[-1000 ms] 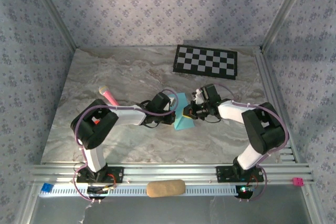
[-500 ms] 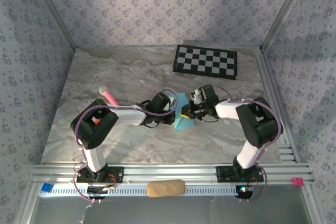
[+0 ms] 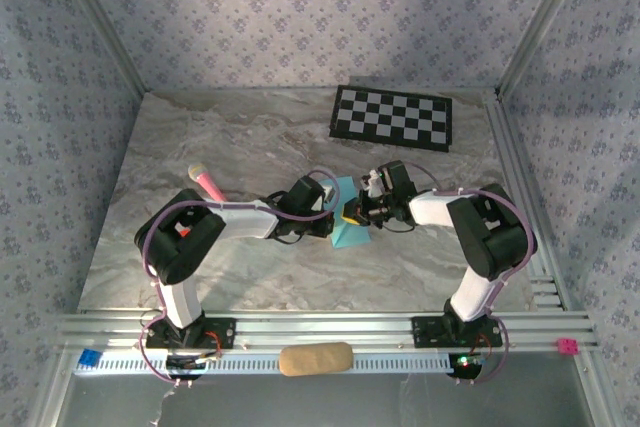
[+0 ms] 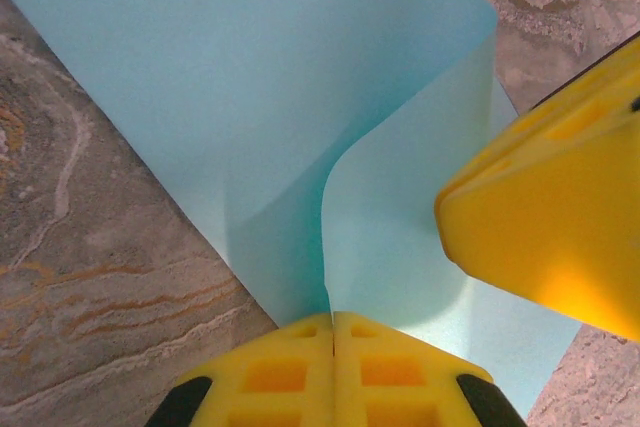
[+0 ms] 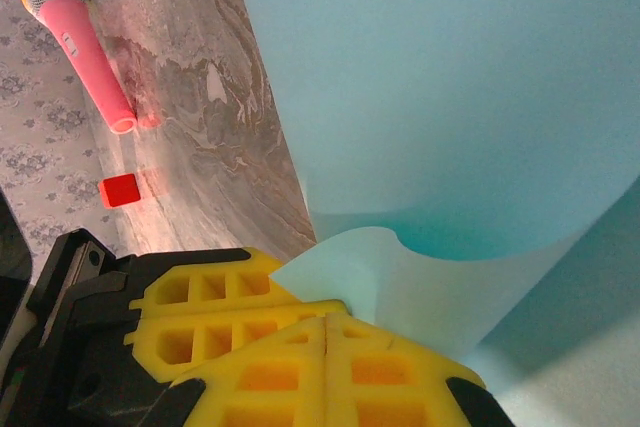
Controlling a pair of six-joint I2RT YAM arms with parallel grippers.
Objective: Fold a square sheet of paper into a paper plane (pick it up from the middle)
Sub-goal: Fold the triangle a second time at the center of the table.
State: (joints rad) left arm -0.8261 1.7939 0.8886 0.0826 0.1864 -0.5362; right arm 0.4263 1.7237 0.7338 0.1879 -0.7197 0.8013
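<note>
Seen from above, you get little of the square sheet of paper (image 3: 349, 236); the left gripper (image 3: 330, 212) and right gripper (image 3: 352, 214) meet over it and cover its far part, and its creases are too small to tell; in both wrist views the sheet runs off the frame edges; left of the sheet, the pink microphone (image 3: 207, 182) has its near end hidden behind the left arm

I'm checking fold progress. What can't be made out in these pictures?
Top view: paper outline and creases, covered by left pincer and right pincer, too small.
Left wrist view: paper's corners cut by the frame; pinched edge hidden between the pincer's pads.
Right wrist view: likewise.
</note>
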